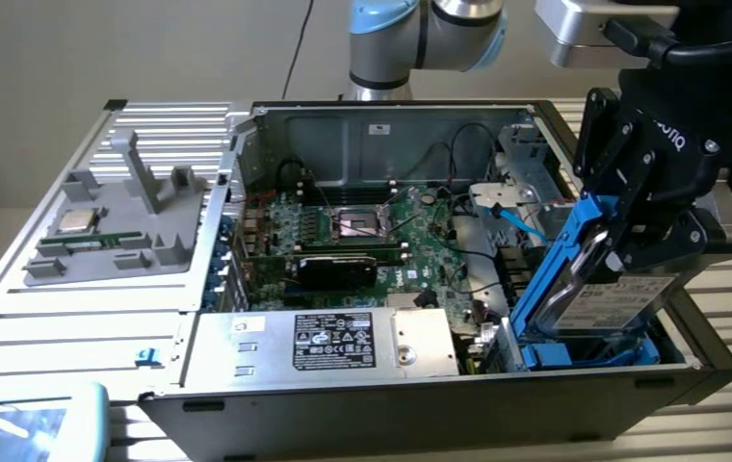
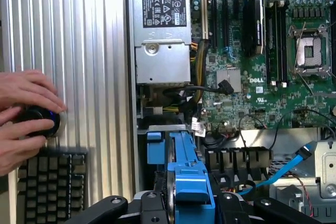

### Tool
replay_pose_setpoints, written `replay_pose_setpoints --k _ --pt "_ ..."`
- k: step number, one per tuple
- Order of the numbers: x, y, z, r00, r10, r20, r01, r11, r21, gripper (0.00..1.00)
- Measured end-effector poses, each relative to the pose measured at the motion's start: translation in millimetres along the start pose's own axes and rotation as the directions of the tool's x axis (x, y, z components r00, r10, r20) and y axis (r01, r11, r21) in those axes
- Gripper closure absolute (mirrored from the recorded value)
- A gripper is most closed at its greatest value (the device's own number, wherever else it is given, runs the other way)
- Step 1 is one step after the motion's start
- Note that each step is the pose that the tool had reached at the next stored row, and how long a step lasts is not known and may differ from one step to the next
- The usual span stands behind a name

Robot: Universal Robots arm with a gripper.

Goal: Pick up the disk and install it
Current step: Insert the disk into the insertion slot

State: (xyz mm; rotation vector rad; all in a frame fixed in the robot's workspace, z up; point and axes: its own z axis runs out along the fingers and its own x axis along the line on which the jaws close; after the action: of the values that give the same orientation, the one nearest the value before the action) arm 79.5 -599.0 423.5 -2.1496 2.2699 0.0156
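One slatted metal table (image 1: 32,327) carries everything. On it lies one open computer case (image 1: 405,120), side panel off, and above the case's far wall hangs the one robot arm (image 1: 424,34), grey with pale blue joint caps. Inside the case there is one green motherboard (image 1: 405,236) with one bare processor socket (image 1: 355,223), and along the near wall one silver power supply (image 1: 340,342) with a black label. At the exterior view's left, outside the case, sits one grey plastic fixture (image 1: 122,221) holding one small square silver chip (image 1: 77,220).

The one black gripper (image 1: 649,245) is at the exterior view's right, over the near right corner of the case, its two fingers clamped on the disk (image 1: 611,294) from opposite sides. The disk is a flat silver-grey drive with a white barcode label, clipped in a bright blue carrier frame. It stands steeply tilted, upper end leaning to the right, lower end down in the blue drive bay (image 1: 591,351) at that corner; whether it is seated there I cannot tell. One light blue cable (image 1: 520,226) runs just left of it.

In the wrist view, two hands (image 2: 23,93) of a person rest on one round black knob (image 2: 37,121) with a blue ring, beside one dark keyboard (image 2: 50,174)
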Motion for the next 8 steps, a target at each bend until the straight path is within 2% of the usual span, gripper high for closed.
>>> replay_pose_setpoints --k 8 --pt "0.0 0.0 2.2 1.0 0.0 0.0 0.0 1.0 0.0017 0.63"
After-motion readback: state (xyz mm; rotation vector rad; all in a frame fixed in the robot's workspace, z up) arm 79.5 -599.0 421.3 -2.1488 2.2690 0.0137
